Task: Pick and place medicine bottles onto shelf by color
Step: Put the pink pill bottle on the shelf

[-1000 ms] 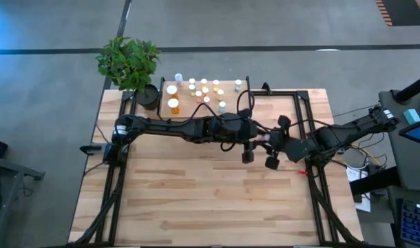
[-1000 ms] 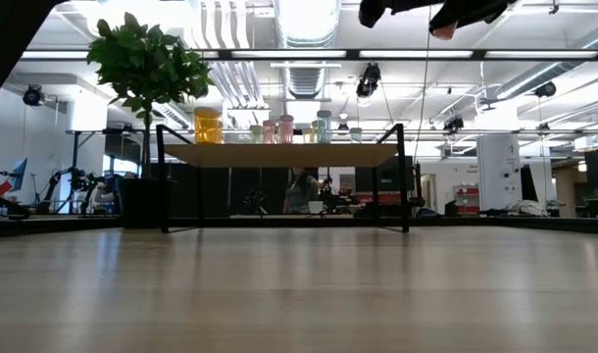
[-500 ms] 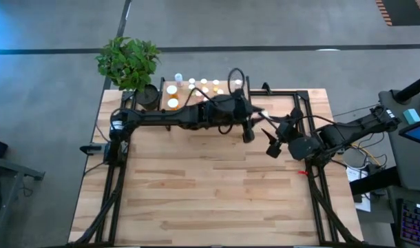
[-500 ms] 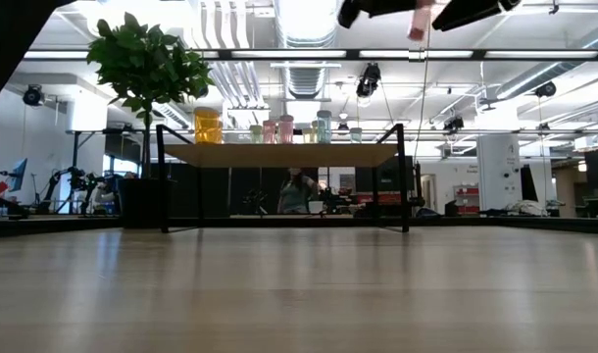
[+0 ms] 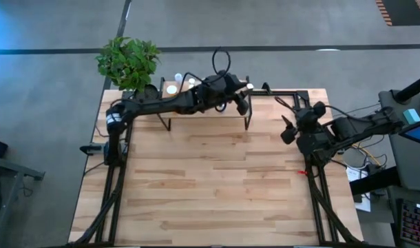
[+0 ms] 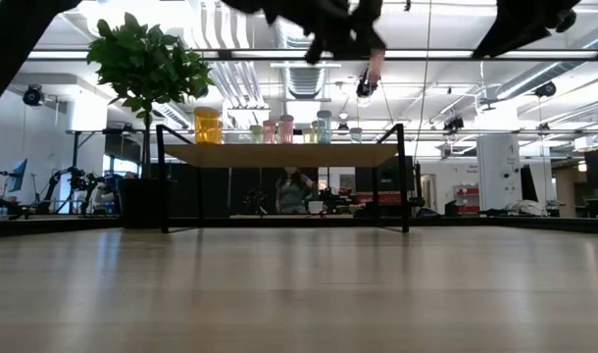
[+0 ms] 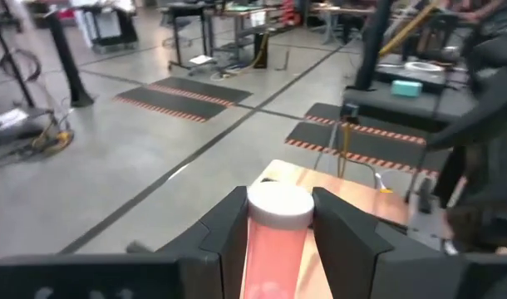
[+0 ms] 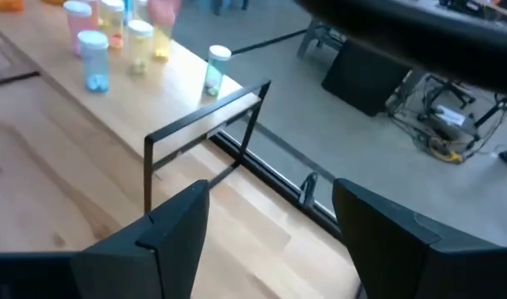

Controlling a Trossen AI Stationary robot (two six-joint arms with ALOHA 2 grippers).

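Observation:
My left gripper (image 5: 242, 100) is high over the right end of the shelf (image 6: 279, 154) and is shut on a pink medicine bottle (image 7: 277, 237) with a white cap. In the low view this bottle (image 6: 375, 67) shows above the shelf. Several more bottles stand on the shelf board: an orange one (image 6: 208, 126), pink ones (image 6: 271, 130) and teal ones (image 6: 323, 126). In the high view my left arm hides most of them. My right gripper (image 5: 287, 131) is open near the table's right edge, with nothing between its fingers (image 8: 174, 228). My left gripper pinches the pink bottle's body (image 7: 270, 253) between its two fingers (image 7: 228, 228), just under the white cap (image 7: 279, 204). The fingers reach out about level. The bottle is lifted clear, roughly upright with its cap up, high above the shelf board.
A potted plant (image 5: 129, 60) stands at the table's far left corner, beside the shelf. Black frame rails (image 5: 308, 103) run along the table's sides. The wooden tabletop (image 5: 210, 186) in front of the shelf lies bare.
The two grippers met over the table's middle right. My right gripper opened and let go of the pink bottle, then drew back toward the right edge. My left gripper kept the bottle and swung it toward the far edge, over the shelf's right end.

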